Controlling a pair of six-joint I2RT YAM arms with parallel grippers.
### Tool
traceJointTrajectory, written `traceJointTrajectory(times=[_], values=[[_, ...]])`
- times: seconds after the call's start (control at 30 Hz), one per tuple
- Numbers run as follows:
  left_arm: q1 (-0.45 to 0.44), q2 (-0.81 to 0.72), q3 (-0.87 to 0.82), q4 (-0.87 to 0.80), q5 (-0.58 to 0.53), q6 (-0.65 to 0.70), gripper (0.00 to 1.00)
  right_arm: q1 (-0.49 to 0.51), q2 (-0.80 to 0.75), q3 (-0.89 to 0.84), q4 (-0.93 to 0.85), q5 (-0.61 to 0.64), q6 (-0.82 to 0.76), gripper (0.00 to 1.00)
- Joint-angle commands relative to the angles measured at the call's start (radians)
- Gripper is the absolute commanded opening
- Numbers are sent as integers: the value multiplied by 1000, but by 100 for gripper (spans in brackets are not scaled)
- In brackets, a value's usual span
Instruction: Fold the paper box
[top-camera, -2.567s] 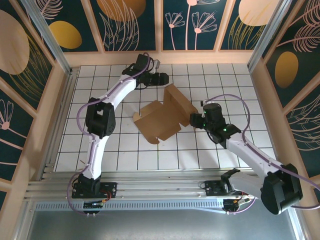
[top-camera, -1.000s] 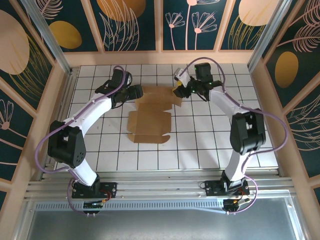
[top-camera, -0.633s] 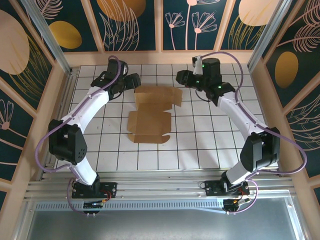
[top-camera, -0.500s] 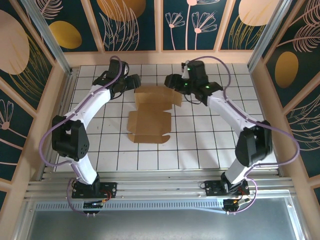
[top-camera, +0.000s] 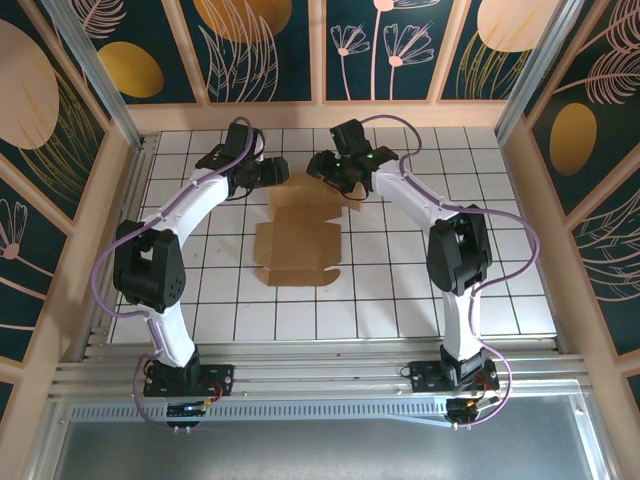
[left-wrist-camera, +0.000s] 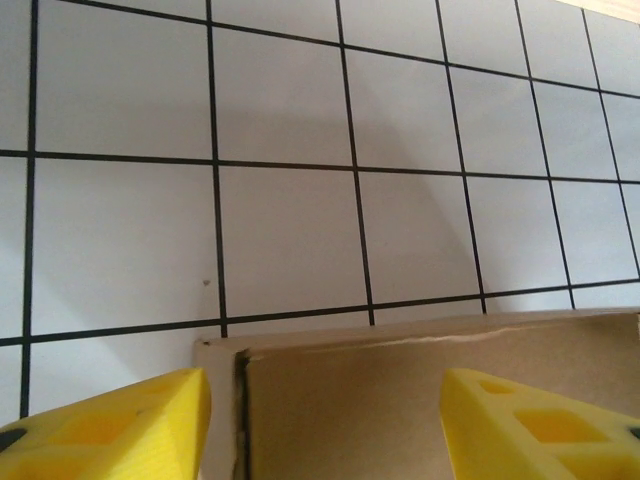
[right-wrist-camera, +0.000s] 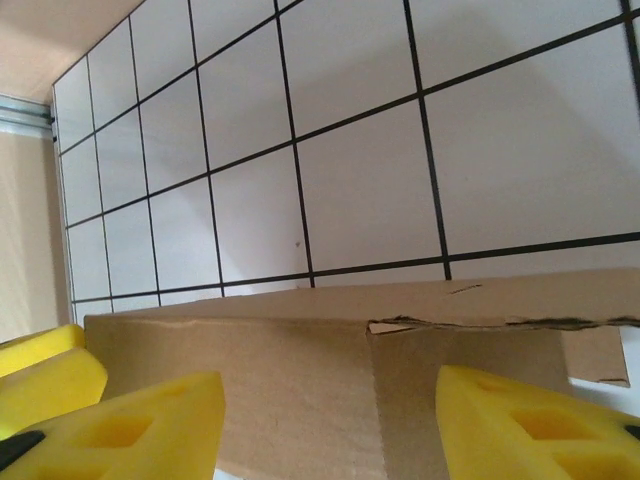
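The paper box (top-camera: 300, 238) lies partly unfolded on the white tiles, its far panel standing up, a brown die-cut sheet with flaps at its far and near ends. My left gripper (top-camera: 277, 172) hovers open at the sheet's far-left corner. In the left wrist view its yellow fingers (left-wrist-camera: 110, 425) straddle that cardboard corner (left-wrist-camera: 400, 400) without touching it. My right gripper (top-camera: 320, 168) is open over the far edge, close beside the left one. In the right wrist view the far flap (right-wrist-camera: 330, 390) with a slit lies between its fingertips (right-wrist-camera: 540, 425).
The tiled floor (top-camera: 450, 260) is bounded by wooden walls with painted panels on three sides. An aluminium rail (top-camera: 300, 380) with both arm bases runs along the near edge. The left gripper's yellow finger (right-wrist-camera: 40, 370) shows at the right wrist view's left edge.
The right gripper swung left from the sheet's far-right corner to its far edge. The left gripper shifted left to the far-left corner and narrowed. The sheet lies unmoved.
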Motion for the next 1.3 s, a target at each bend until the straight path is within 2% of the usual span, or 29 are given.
traceJointTrajectory(times=[0.0,0.1,0.23,0.3,0.47,0.57,0.63,0.83,1.0,1.1,1.27], values=[[-1,9,-26,21,62,3,61,16,23,24,-8,-9,47,61],[-2,-1,-61,55,101,-18,58,19,23,8,17,-20,58,62],[-1,-5,-95,90,147,-44,57,19,0,-53,82,-24,83,57],[-1,-9,-106,103,150,-49,56,18,-11,-77,99,-17,96,54],[-1,-9,-100,92,131,-41,56,19,-21,-103,90,33,92,52],[-2,-16,-100,90,119,-38,56,19,-36,-104,88,54,72,41],[0,-18,-99,86,112,-35,57,20,-54,-106,91,69,67,43],[0,-36,-119,89,84,-35,57,17,-80,-67,28,110,22,59],[-1,-35,-119,76,46,-24,57,3,-188,-104,-4,134,-38,67],[0,-40,-123,77,46,-22,57,-10,-305,-208,27,170,-43,70],[-1,-47,-119,79,55,-24,57,-13,-503,-543,200,191,84,68]])
